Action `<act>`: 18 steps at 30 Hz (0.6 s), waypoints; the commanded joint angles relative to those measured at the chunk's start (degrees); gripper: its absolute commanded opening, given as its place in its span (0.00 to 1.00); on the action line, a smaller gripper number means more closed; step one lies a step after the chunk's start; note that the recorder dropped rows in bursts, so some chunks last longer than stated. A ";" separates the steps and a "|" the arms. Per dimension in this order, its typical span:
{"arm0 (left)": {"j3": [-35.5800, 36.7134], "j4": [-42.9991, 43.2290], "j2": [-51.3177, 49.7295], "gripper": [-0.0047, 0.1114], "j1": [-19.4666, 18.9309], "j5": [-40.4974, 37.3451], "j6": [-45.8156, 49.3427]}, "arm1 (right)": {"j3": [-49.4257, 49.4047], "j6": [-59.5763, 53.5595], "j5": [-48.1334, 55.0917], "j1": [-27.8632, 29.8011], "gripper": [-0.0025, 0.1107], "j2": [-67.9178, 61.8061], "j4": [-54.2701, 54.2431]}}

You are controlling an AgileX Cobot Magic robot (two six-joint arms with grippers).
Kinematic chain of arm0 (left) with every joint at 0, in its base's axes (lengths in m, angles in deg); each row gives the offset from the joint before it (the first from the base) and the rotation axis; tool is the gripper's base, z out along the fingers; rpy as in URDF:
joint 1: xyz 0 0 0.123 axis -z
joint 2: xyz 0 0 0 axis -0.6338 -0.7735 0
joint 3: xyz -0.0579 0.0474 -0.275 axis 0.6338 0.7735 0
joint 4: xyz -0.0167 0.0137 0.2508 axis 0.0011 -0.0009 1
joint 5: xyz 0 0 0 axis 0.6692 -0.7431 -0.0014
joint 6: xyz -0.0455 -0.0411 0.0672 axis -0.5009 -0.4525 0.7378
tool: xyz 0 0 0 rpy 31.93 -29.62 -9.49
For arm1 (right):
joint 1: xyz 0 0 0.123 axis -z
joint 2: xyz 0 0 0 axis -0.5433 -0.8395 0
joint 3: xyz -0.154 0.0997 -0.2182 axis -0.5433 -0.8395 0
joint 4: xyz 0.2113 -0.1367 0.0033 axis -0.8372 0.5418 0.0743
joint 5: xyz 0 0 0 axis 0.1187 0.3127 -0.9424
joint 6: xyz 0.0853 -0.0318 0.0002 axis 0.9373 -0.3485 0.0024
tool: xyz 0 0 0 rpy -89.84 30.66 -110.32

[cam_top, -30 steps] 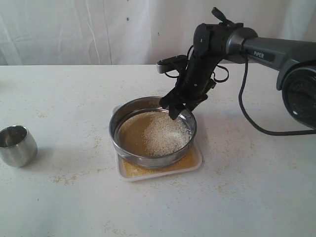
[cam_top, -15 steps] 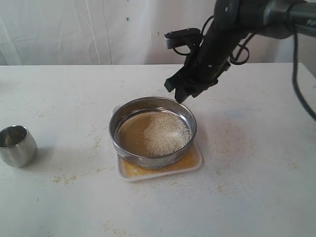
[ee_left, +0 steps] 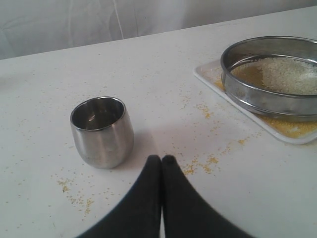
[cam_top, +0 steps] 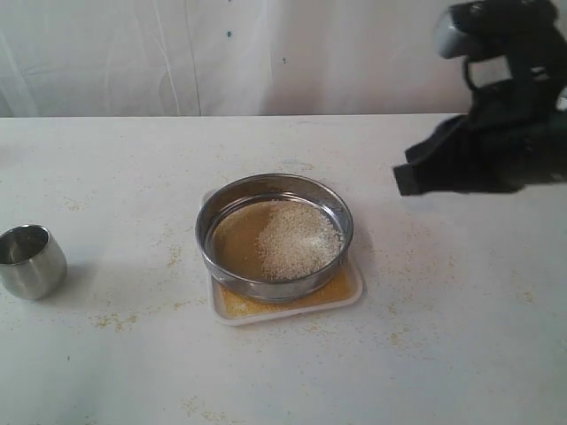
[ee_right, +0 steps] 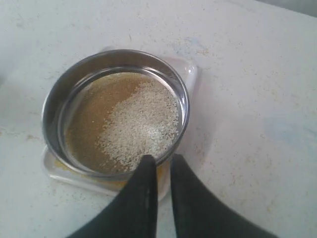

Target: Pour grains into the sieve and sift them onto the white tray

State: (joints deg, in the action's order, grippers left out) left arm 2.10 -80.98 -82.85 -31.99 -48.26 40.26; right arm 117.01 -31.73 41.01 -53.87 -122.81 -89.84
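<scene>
The sieve (cam_top: 266, 285) sits on the white tray (cam_top: 353, 288) in the middle of the table. Pale grains (cam_top: 297, 237) lie heaped on the right half of its mesh, and brownish-yellow meal covers the rest. Yellow meal (cam_top: 235, 303) also lies on the tray under the sieve. My right gripper (cam_top: 406, 180) hangs blurred in the air to the right of the sieve, apart from it. In the right wrist view this gripper (ee_right: 163, 159) shows a narrow gap and holds nothing. My left gripper (ee_left: 161, 158) is shut and empty, near the steel cup (ee_left: 101, 131).
The small steel cup (cam_top: 31, 260) stands upright at the table's left edge, looking empty inside. Yellowish specks (ee_left: 203, 163) are scattered over the table between cup and tray. A white curtain hangs behind the table.
My right gripper has moved away from the sieve's far rim, then risen and swung off to the right. The sieve, tray and cup stay where they were.
</scene>
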 commanded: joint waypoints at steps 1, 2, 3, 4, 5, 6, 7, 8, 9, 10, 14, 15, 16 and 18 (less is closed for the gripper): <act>0.26 -0.36 0.29 0.04 -0.01 0.17 0.00 | -12.05 -0.63 -2.20 -0.12 0.02 15.71 -3.86; 0.26 -0.36 0.29 0.04 -0.01 0.17 0.00 | -14.43 -0.63 -2.09 -0.12 0.02 19.14 -4.18; 0.26 -0.36 0.29 0.04 -0.01 0.17 0.00 | -16.24 -0.52 -2.09 -0.12 0.02 21.62 -4.24; 0.26 -0.36 0.29 0.04 -0.01 0.17 0.00 | -18.32 -0.21 -1.97 -0.12 0.02 24.78 -4.61; 0.26 -0.36 0.29 0.04 -0.01 0.17 0.00 | -20.20 0.48 -1.84 -0.12 0.02 27.82 -4.60; 0.26 -0.36 0.29 0.04 -0.01 0.17 0.00 | -21.91 1.18 -1.68 -0.12 0.02 30.13 -4.85; 0.26 -0.36 0.29 0.04 -0.01 0.17 0.00 | -23.44 2.86 -1.30 -0.12 0.02 33.19 -4.84; 0.26 -0.36 0.29 0.04 -0.01 0.17 0.00 | -24.72 4.33 -0.99 -0.12 0.02 35.03 -4.84; 0.26 -0.36 0.29 0.04 -0.01 0.17 0.00 | -25.63 6.29 -0.78 -0.12 0.02 37.02 -4.84; 0.26 -0.36 0.29 0.04 -0.01 0.17 0.00 | -26.82 8.91 -0.64 -0.12 0.02 38.69 -4.84; 0.26 -0.36 0.29 0.04 -0.01 0.17 0.00 | -27.92 10.64 1.20 -0.12 0.02 43.42 -4.84; 0.26 -0.36 0.29 0.04 -0.01 0.17 0.00 | -27.92 10.64 1.50 -0.12 0.02 44.14 -4.84; 0.26 -0.36 0.29 0.04 -0.01 0.17 0.00 | -27.92 10.64 1.59 -0.12 0.02 45.03 -4.84; 0.26 -0.36 0.29 0.04 -0.01 0.17 0.00 | -27.92 10.64 1.71 -0.12 0.02 45.78 -4.84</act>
State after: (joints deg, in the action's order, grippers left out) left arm 2.10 -80.98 -82.85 -31.99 -48.26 40.26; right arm 89.45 -21.63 42.53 -53.98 -78.52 -94.51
